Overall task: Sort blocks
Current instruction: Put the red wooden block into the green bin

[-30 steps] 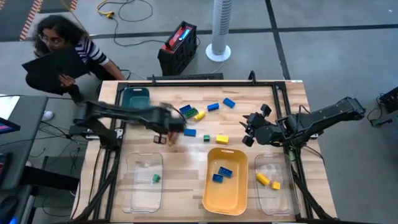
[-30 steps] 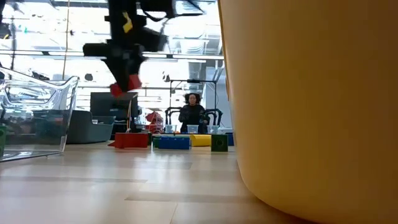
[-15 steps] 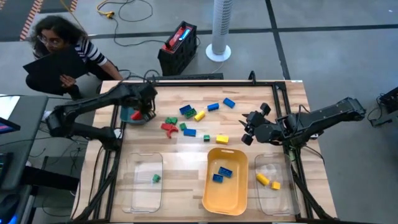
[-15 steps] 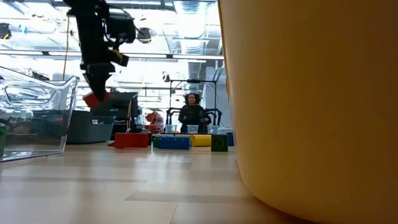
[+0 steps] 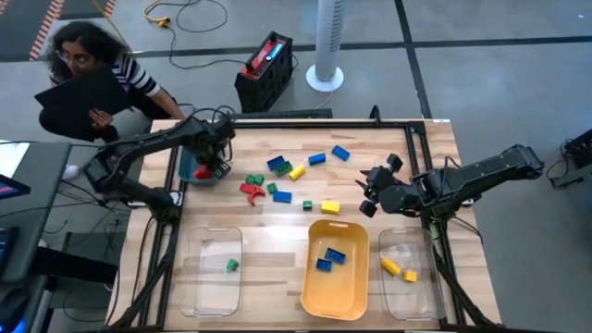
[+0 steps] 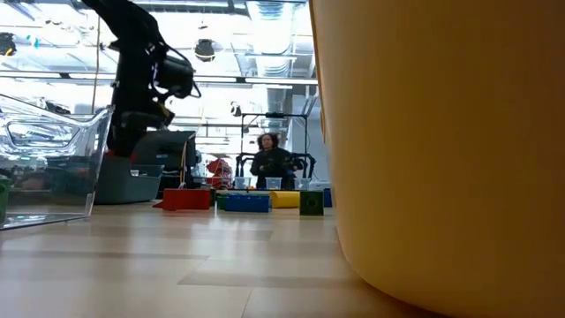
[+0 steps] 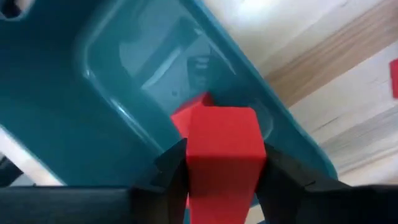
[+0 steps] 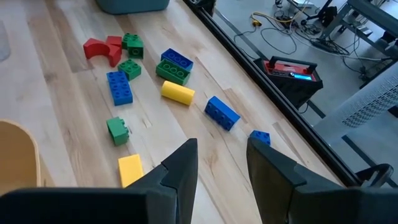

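My left gripper (image 5: 209, 167) is over the teal tray (image 5: 196, 146) at the table's far left, shut on a red block (image 7: 221, 137). In the low view its arm (image 6: 141, 79) comes down just right of the clear tray (image 6: 48, 159). Loose blocks lie mid-table: a red one (image 5: 250, 191), green (image 5: 254, 178), blue (image 5: 282, 196), yellow (image 5: 330, 206) and others. My right gripper (image 8: 221, 168) hovers open over the table's right part (image 5: 372, 192), touching nothing. My left gripper pinches the red block (image 7: 221, 155) between its two fingers (image 7: 171, 168), one on each opposite side face. It comes from above, pointing down. The block is lifted clear of the table and hangs over the inside of the teal tray (image 7: 124, 99).
Along the near edge stand a clear tray (image 5: 215, 268) with a green block (image 5: 231, 265), a yellow tray (image 5: 335, 287) with blue blocks, and a clear tray (image 5: 407, 287) with yellow blocks. A person (image 5: 92, 65) sits beyond the far-left corner. Bare wood lies between trays and blocks.
My left gripper has carried the red block from the middle of the table toward the far-left corner, over the teal tray, and then sunk lower there. My right arm has kept still.
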